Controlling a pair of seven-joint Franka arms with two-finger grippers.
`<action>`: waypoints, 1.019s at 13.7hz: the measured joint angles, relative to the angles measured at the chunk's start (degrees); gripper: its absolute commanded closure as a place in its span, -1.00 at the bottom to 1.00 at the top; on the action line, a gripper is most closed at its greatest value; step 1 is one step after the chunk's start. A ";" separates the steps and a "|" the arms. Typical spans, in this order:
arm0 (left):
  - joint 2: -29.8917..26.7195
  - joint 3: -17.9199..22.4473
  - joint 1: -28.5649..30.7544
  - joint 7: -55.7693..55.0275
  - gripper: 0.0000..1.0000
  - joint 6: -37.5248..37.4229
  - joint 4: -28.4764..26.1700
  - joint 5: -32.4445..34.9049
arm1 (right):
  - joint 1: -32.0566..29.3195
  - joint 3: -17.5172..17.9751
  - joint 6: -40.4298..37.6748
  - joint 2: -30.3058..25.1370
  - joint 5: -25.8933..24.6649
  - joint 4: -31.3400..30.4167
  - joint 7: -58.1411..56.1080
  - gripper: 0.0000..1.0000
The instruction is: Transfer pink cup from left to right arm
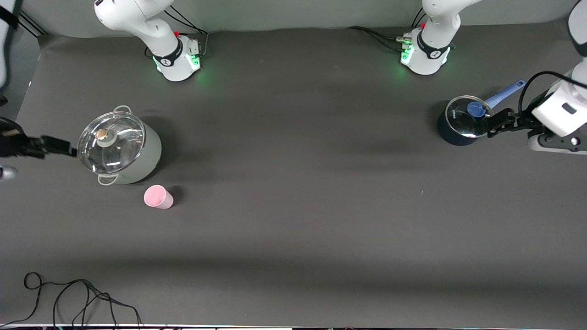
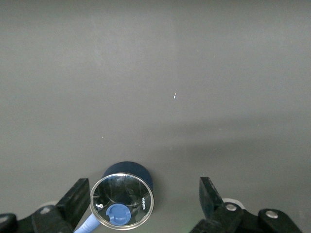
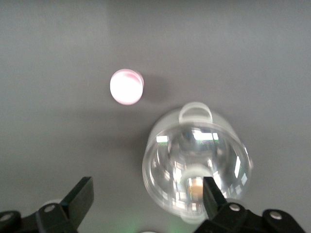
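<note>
The pink cup [image 1: 158, 197] stands on the dark table [image 1: 293, 220], all by itself, with nothing holding it. It is toward the right arm's end of the table, just beside the big pale green pot [image 1: 120, 150] and a bit nearer to the front camera than that pot. In the right wrist view the pink cup [image 3: 127, 87] shows near the pot [image 3: 197, 165], with a small gap between them. The big pot has a shiny glass lid [image 1: 111, 142] with a round knob on top and little loop handles on its sides. The right gripper [image 1: 64, 149] hangs in the air at the edge of the table, next to the big pot, and its two black fingers [image 3: 80, 196] are spread wide with nothing in them. The left gripper [image 1: 497, 123] is up at the left arm's end of the table, over the edge of a small dark blue saucepan [image 1: 461, 121]. Its fingers [image 2: 77, 199] are spread wide too, and they hold nothing. The saucepan [image 2: 127, 196] has a glass lid with a blue knob [image 1: 477, 109] and a long blue handle [image 1: 504, 94]. A thin black cable [image 1: 82, 298] lies looped on the table close to the front camera.
</note>
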 measured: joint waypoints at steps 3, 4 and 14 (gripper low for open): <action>0.25 6.98 -4.90 -0.26 -1.00 -0.03 1.17 0.07 | 0.75 0.42 -8.01 -0.01 -0.42 7.62 5.39 -0.99; 0.73 12.31 -9.63 -0.90 -1.00 -0.03 1.54 0.06 | 1.54 0.46 -8.41 0.02 -0.42 8.37 6.31 -0.99; 6.55 22.03 -23.86 -5.36 -1.00 -6.71 9.08 0.07 | 3.52 0.76 -6.49 1.31 -0.34 8.55 7.58 -0.99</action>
